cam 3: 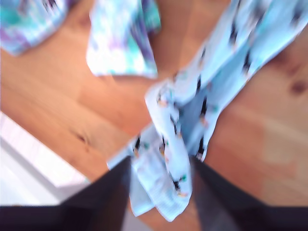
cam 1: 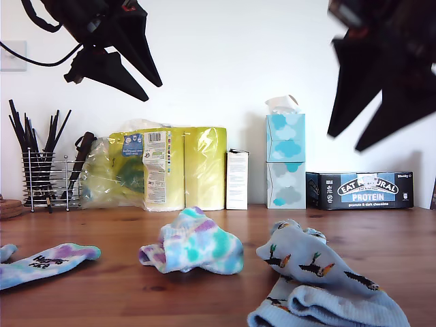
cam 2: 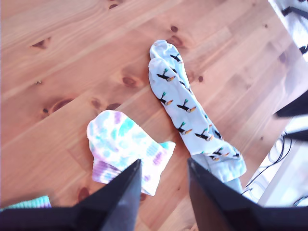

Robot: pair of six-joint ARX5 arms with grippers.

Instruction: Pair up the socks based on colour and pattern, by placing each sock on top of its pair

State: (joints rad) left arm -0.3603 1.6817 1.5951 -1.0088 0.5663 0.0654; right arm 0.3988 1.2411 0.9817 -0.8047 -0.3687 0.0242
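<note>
While the light blue bird-print socks (cam 1: 320, 272) lie stacked on the wooden table (cam 1: 381, 231), my first end effector (cam 2: 163, 162) and my second end effector (cam 3: 161, 163) hang released, high above. Best pinch the crumpled tie-dye sock (cam 1: 194, 242) at its cuff, then spread it over the flat lettered tie-dye sock (cam 1: 48, 262).

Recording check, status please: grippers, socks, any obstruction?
My first gripper open, raised above the crumpled tie-dye sock. My second gripper open, over the bird socks, already piled together. Flat tie-dye sock apart, unpaired. Nothing in the way.

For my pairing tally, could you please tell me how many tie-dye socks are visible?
2. One tie-dye sock lies flat at the exterior view's left edge; the other tie-dye sock sits crumpled mid-table. Nothing suggests more hidden.
</note>
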